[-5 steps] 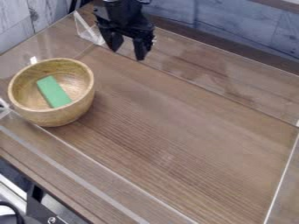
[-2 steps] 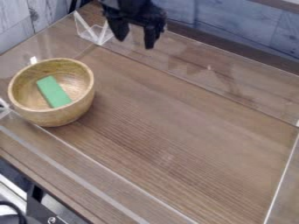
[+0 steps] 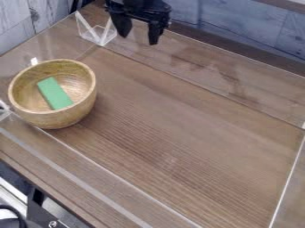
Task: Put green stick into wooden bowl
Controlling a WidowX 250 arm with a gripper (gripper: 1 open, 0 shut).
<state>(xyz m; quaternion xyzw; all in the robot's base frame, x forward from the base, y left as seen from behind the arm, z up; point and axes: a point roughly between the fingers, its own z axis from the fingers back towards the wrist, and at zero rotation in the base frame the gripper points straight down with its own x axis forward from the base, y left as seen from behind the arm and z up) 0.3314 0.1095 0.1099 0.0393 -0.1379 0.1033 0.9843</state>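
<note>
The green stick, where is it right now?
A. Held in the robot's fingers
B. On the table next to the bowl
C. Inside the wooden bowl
C: the green stick lies flat inside the wooden bowl, with nothing touching it.

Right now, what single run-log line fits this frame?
green stick: lying inside wooden bowl | gripper: open, empty, at table's far edge, apart from bowl | placement: looks done

One green stick (image 3: 52,93), one wooden bowl (image 3: 53,113) — nothing doubled.
</note>
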